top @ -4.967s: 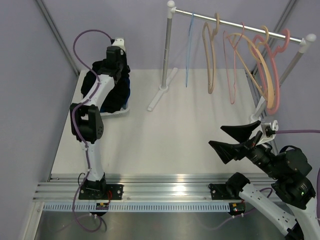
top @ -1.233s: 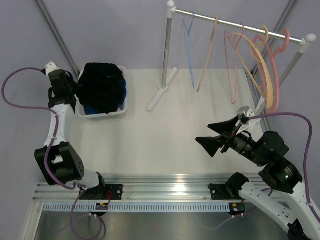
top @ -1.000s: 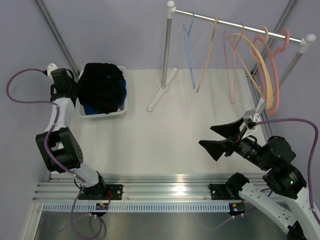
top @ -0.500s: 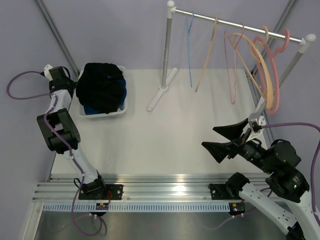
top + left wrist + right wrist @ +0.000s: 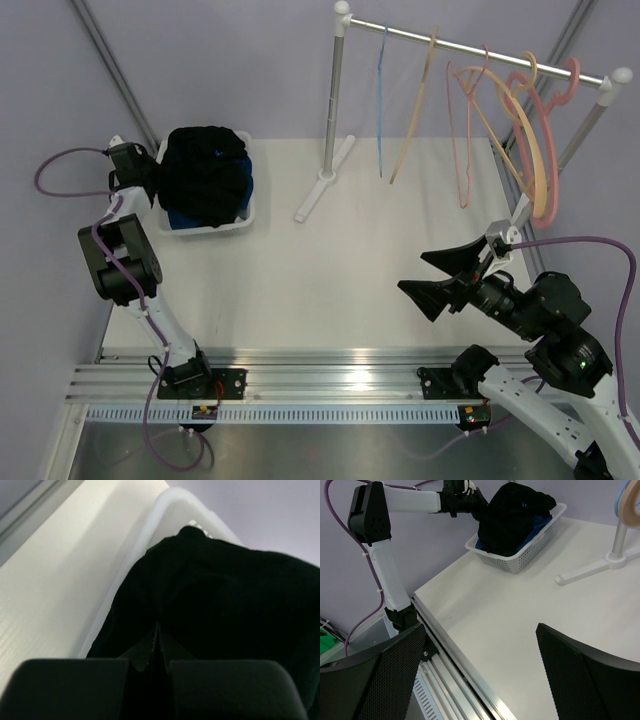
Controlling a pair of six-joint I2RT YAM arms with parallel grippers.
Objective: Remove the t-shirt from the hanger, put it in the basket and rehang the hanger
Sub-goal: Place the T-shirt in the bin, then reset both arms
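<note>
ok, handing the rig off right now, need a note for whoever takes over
Left gripper: shut, at the white basket left rim, against the black t-shirt; whether it pinches cloth can't be told.
Right gripper: open, empty, over the table right side.
Done: t-shirt lies in the basket; hangers on the rack are bare.
Left: probably just pull the left arm clear.
</note>
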